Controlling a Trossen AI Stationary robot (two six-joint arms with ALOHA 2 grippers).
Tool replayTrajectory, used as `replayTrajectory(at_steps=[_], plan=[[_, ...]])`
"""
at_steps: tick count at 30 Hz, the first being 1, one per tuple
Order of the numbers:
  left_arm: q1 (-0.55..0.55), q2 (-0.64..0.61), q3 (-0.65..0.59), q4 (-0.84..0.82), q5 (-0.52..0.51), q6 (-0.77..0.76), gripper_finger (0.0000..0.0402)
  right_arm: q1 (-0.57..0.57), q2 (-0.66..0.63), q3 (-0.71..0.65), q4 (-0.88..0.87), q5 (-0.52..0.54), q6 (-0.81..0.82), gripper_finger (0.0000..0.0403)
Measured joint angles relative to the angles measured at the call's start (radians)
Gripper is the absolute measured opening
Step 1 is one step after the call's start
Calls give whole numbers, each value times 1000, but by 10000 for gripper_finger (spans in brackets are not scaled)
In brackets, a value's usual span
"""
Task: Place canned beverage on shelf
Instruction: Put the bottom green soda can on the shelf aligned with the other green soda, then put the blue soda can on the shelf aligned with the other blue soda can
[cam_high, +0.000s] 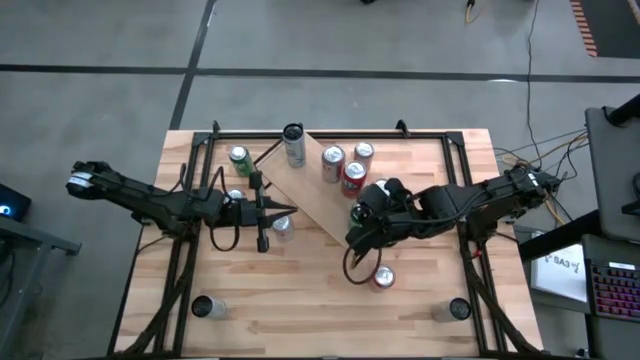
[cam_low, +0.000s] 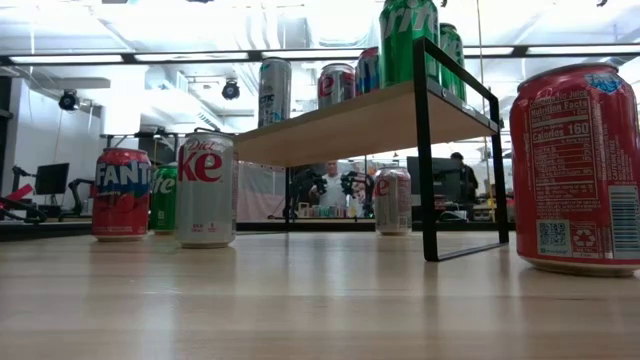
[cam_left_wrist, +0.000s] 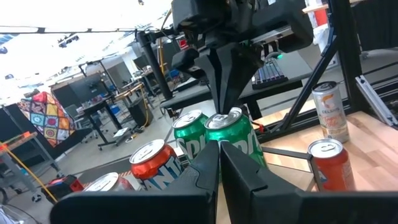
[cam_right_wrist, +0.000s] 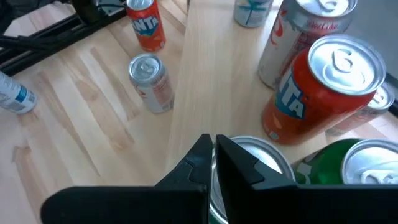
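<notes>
shelf (cam_high: 318, 200) with cans; right end effector (cam_right_wrist: 213, 155) shut, empty, above it; left end effector (cam_left_wrist: 219, 163) shut, empty

One shelf (cam_low: 350, 125). Five cans on top of it, low view: tall silver can (cam_low: 275, 92), Coke can (cam_low: 337, 85), half-hidden can (cam_low: 367, 70), Sprite can (cam_low: 408, 40), second green can (cam_low: 452, 50). Five at table level: Fanta can (cam_low: 122, 193), green can (cam_low: 165, 198), Diet Coke can (cam_low: 205, 188), can under the shelf (cam_low: 392, 200), big red can (cam_low: 578, 165). Two arms: left arm (cam_high: 150, 200), right arm (cam_high: 480, 200).
</notes>
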Motion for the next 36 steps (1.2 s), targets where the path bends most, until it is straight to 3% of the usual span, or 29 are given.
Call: replayTrajectory(at_steps=[10,21,36], plan=[[-2,0,0,-32,0,-107,0,61,0,5,46,7,-140,12],[-37,0,0,-130,0,-252,0,167,-6,-3,176,-20,-442,12],[-116,2,61,-177,0,-289,0,304,-16,-32,241,-54,-678,12]])
